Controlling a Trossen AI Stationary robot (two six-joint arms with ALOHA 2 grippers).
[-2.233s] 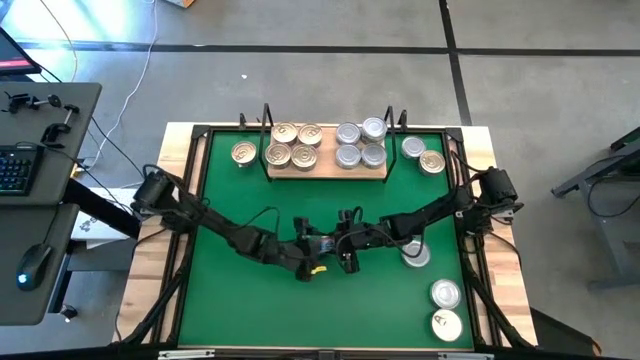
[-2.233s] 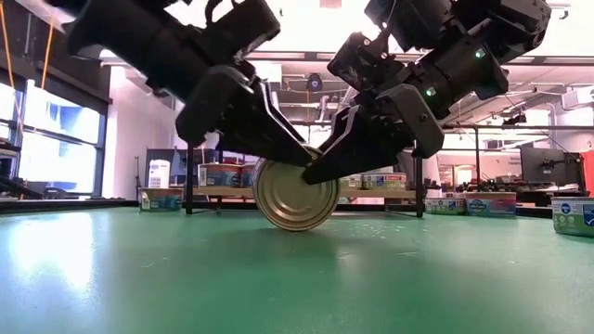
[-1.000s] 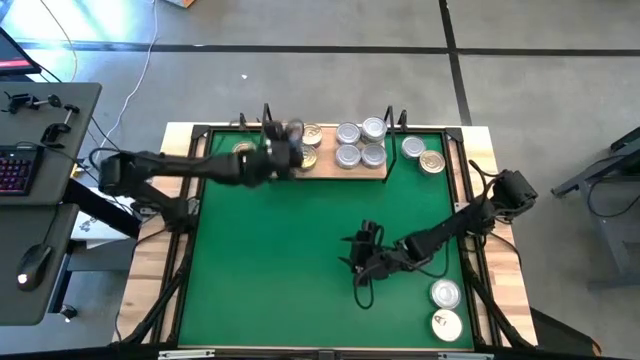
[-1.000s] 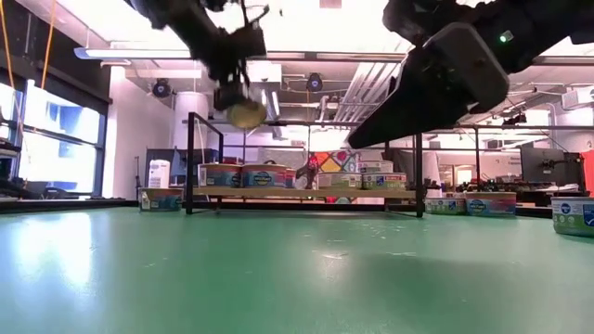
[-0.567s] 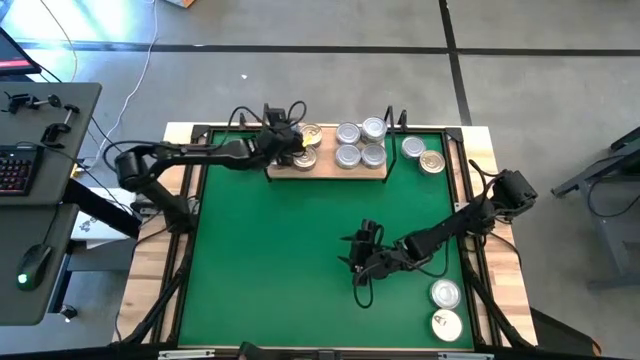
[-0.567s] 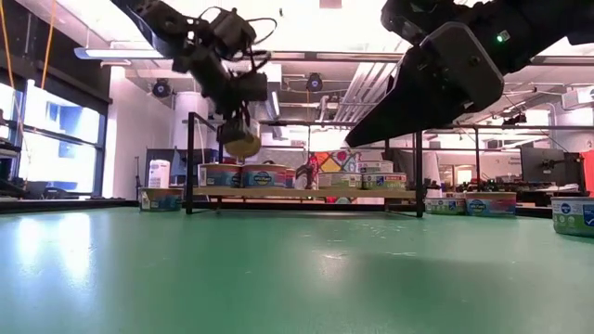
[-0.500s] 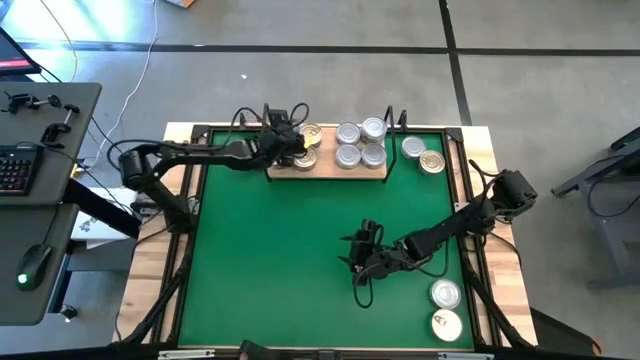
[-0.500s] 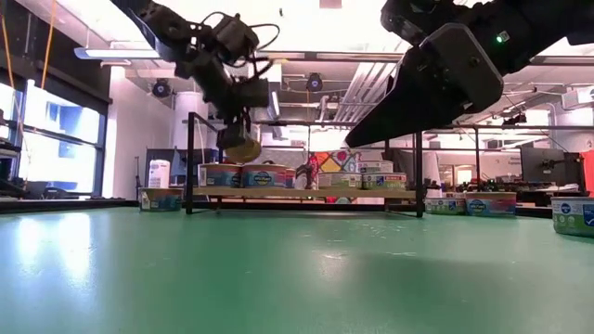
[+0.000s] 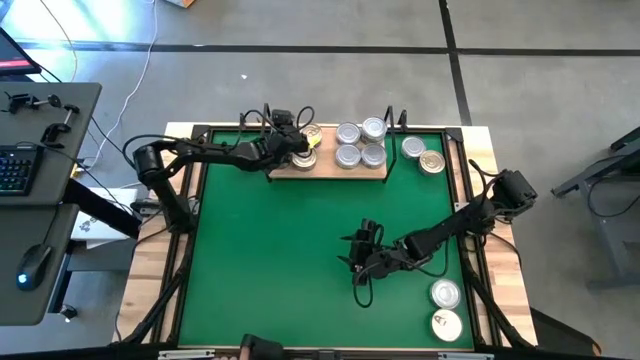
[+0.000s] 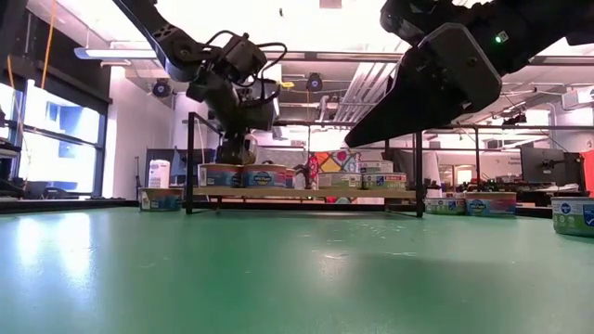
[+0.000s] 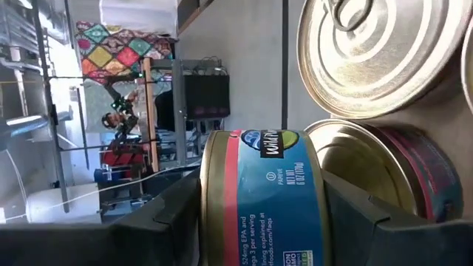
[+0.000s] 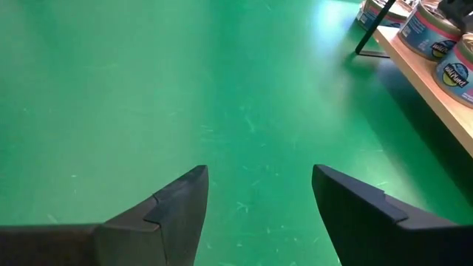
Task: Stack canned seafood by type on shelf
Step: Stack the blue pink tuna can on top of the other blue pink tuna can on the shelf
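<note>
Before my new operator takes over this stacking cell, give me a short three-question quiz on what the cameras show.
1. True or false: the right gripper holds a tin.
2. The left gripper is: A) over the shelf B) above bare mat C) off the table.
3. Fill in: the tin between the left fingers has a ___ label.

Key: 1 false, it is open over the green mat. 2 A. 3 blue.

Tins (image 9: 360,143) on shelf (image 9: 330,170)

tin (image 11: 260,199): blue label, red band, gold rim | mat (image 9: 280,250): green
</note>
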